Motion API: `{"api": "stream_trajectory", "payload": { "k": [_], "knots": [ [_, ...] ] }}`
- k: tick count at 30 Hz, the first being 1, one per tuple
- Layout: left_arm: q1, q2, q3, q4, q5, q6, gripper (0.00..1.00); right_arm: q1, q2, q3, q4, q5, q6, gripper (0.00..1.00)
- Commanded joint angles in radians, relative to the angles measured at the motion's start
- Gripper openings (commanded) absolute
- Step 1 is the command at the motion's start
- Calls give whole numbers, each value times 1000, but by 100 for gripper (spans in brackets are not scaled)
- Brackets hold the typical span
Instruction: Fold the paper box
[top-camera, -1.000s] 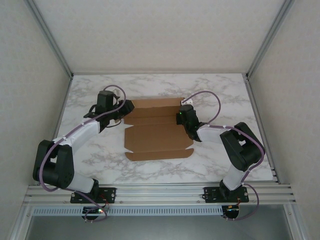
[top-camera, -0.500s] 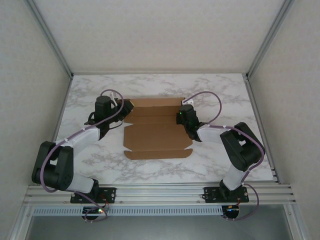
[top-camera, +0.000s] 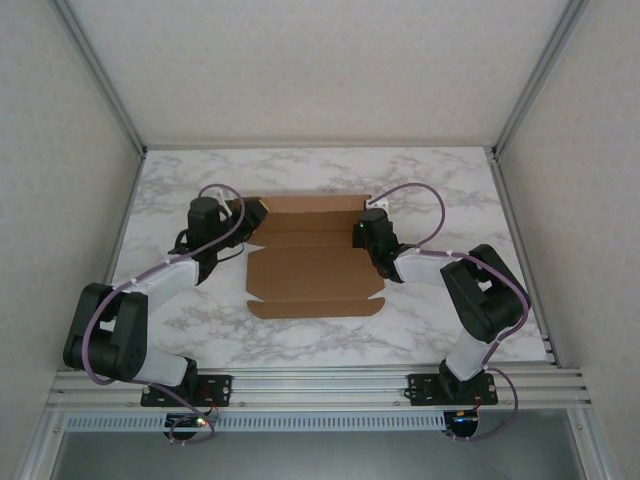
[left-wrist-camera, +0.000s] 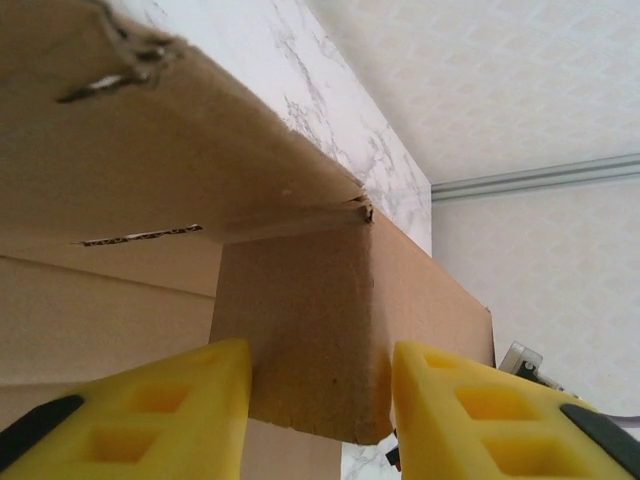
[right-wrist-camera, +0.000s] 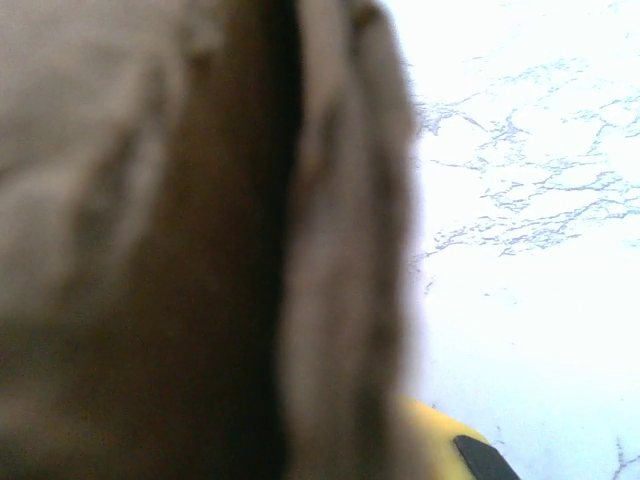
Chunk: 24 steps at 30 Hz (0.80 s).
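Note:
The paper box (top-camera: 312, 258) is a partly folded brown die-cut sheet in the middle of the marble table (top-camera: 440, 190). My left gripper (top-camera: 254, 213) is at its back left corner. In the left wrist view its yellow fingers (left-wrist-camera: 150, 410) stand apart on either side of a raised flap (left-wrist-camera: 300, 330), open (left-wrist-camera: 320, 400). My right gripper (top-camera: 364, 234) sits at the sheet's right edge. In the right wrist view blurred cardboard (right-wrist-camera: 200, 240) stands edge-on right in front of the lens, with one yellow fingertip (right-wrist-camera: 445, 440) beside it. This gripper is shut on that cardboard.
White walls and aluminium frame posts (top-camera: 105, 85) close the table in on three sides. The arms' bases are bolted to the rail (top-camera: 320, 385) at the near edge. Bare marble lies in front of the sheet and to its right.
The left wrist has turned a little at the sheet's back left corner, and its jaws have closed and then parted. The right arm and the sheet have stayed put.

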Motion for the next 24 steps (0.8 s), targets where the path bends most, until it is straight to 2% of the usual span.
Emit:
{"api": "stream_trajectory", "payload": {
  "k": [1, 9, 13, 18, 24],
  "knots": [
    [-6, 8, -21, 108, 23, -42, 42, -4, 18, 5, -37, -59, 66, 0],
    [-23, 55, 18, 219, -5, -29, 43, -3, 16, 7, -25, -103, 74, 0],
    [-40, 72, 46, 154, -55, 28, 48, -4, 7, 8, -30, -112, 77, 0],
    [-47, 64, 44, 92, -135, 90, 49, -4, 0, 12, -37, -119, 82, 0],
    [-48, 77, 46, 176, -148, 58, 48, -4, 3, 16, -36, -135, 100, 0]
  ]
}}
